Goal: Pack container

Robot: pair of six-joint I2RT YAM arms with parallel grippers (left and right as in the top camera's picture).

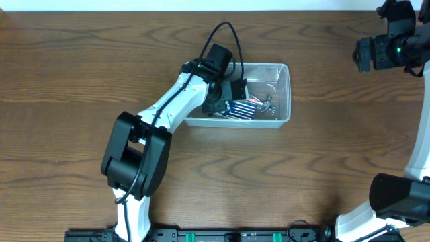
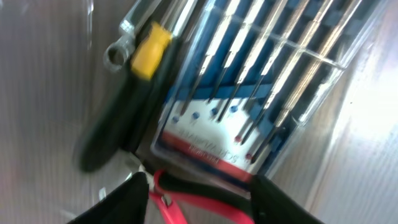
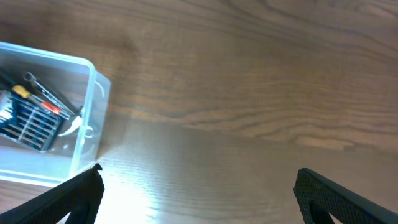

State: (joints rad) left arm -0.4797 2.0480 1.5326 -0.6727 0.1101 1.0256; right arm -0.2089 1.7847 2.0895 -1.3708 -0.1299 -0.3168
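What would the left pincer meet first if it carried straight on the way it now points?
Probably the red-handled tool lying between its fingers, with the blue flat case of tool bits just beyond, inside the clear plastic rectangular container. Depth is hard to judge here.

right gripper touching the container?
Apart. Overhead view: right gripper sits past the container with bare wood between; right wrist view confirms the gap.

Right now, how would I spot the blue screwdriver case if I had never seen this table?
Find the clear plastic container near the middle of the wooden table; the left gripper reaches into it. Inside lies the flat blue case holding a row of thin metal drivers under a clear lid. Unlike the loose black-and-yellow tool and wrench beside it, it is a rectangular box.
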